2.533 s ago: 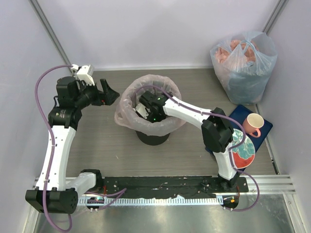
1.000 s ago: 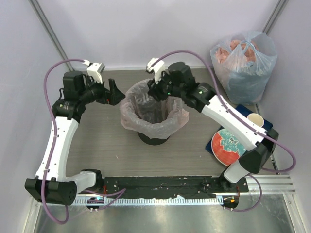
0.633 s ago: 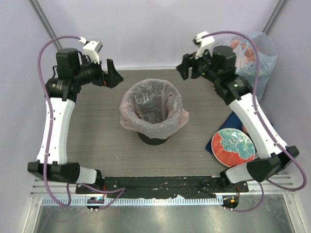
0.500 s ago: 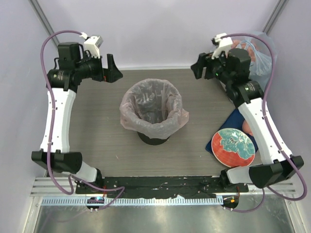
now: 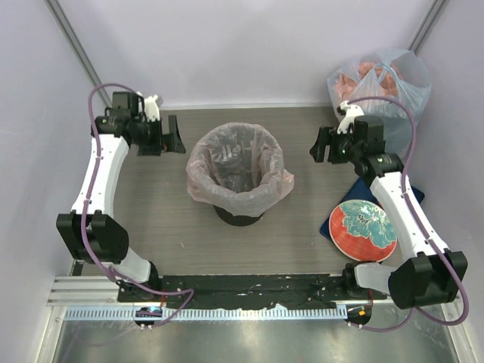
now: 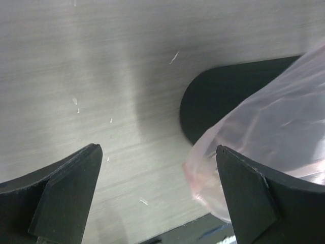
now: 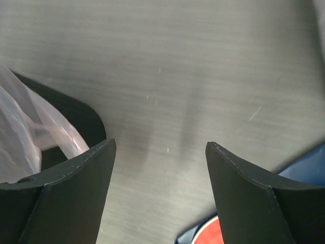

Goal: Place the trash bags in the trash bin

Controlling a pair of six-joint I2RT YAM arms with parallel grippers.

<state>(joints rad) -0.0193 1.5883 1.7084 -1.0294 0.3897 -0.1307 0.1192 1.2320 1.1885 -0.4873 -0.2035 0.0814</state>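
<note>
Bag (image 5: 203,180): thin, crinkly, translucent pink plastic. Bin (image 5: 239,218): smooth black plastic. Table (image 5: 151,215): matt grey, finely streaked grain. Plate (image 5: 363,231): glossy, glazed.

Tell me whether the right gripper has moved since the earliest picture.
Yes. The right gripper was inside the trash bin; it now sits outside, right of the bin in the top view, jaws open and empty.

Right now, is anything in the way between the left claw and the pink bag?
No, nothing visible. Only bare table lies between the open left gripper and the pink bag, which already lines the black bin, its edge folded over the rim.
</note>
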